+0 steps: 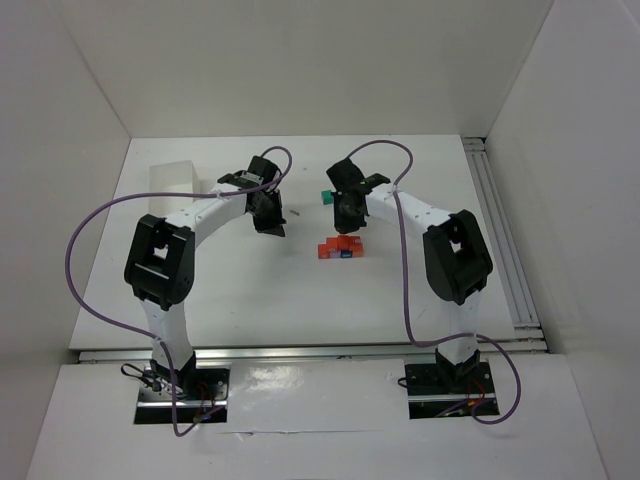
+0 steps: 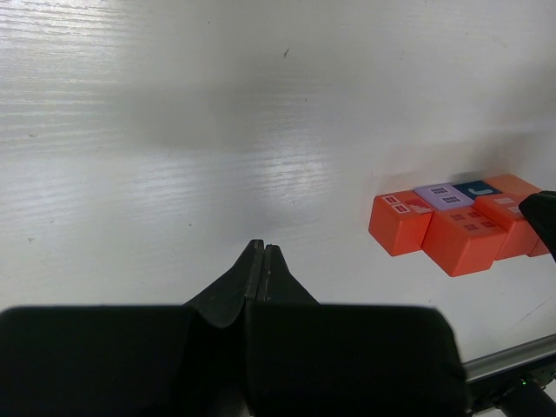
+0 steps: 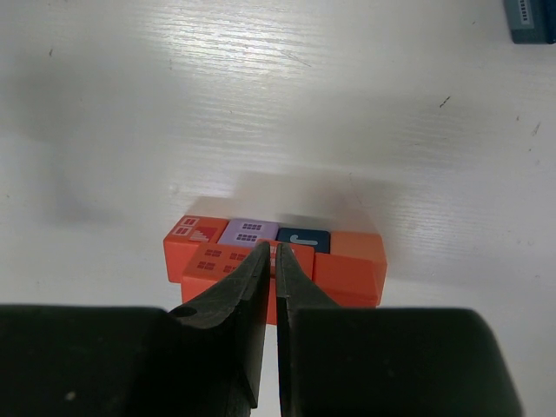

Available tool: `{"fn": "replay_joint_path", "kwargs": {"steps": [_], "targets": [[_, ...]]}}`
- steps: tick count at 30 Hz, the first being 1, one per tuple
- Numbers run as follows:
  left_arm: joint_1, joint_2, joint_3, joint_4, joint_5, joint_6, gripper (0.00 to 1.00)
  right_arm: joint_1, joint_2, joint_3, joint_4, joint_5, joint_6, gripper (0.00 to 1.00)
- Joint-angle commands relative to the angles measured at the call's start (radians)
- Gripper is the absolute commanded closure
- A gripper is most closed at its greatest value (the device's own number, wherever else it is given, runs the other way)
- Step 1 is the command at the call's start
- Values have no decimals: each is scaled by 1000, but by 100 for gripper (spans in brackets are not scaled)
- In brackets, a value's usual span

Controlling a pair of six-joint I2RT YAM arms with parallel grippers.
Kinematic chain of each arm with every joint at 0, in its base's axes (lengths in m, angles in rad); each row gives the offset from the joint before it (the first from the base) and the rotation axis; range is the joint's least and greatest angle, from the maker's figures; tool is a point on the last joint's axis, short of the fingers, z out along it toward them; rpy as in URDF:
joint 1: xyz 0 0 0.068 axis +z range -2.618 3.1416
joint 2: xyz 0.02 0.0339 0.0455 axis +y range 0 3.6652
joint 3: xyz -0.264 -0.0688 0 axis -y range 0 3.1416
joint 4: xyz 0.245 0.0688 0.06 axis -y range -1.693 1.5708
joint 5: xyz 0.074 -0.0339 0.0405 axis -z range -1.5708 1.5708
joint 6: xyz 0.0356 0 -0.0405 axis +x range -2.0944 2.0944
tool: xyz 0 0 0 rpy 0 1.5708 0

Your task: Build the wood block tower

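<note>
A cluster of wood blocks (image 1: 340,249) lies mid-table in two tight rows. In the right wrist view the far row is a red-orange block (image 3: 193,234), a purple one (image 3: 248,231), a dark blue one (image 3: 304,239) and an orange one (image 3: 352,254), with red-orange blocks in front. A dark blue block (image 1: 326,198) sits apart behind them, also in the right wrist view (image 3: 530,22). My right gripper (image 3: 276,249) is shut and empty, its tips just above the cluster's near row. My left gripper (image 2: 262,248) is shut and empty over bare table, left of the cluster (image 2: 452,221).
A white rectangular tray (image 1: 170,178) stands at the back left. White walls enclose the table on three sides. A metal rail (image 1: 505,240) runs along the right edge. The right gripper's finger (image 2: 546,217) shows at the left wrist view's right edge.
</note>
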Motion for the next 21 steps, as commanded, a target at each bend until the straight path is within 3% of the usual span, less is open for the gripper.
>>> {"fn": "replay_joint_path", "kwargs": {"steps": [1,21], "targets": [[-1,-37,1,22,12,5,100,11,-18,-1,-13,9,-15,86],[-1,-37,1,22,21,5,100,20,-18,-1,-23,18,-15,86]]}}
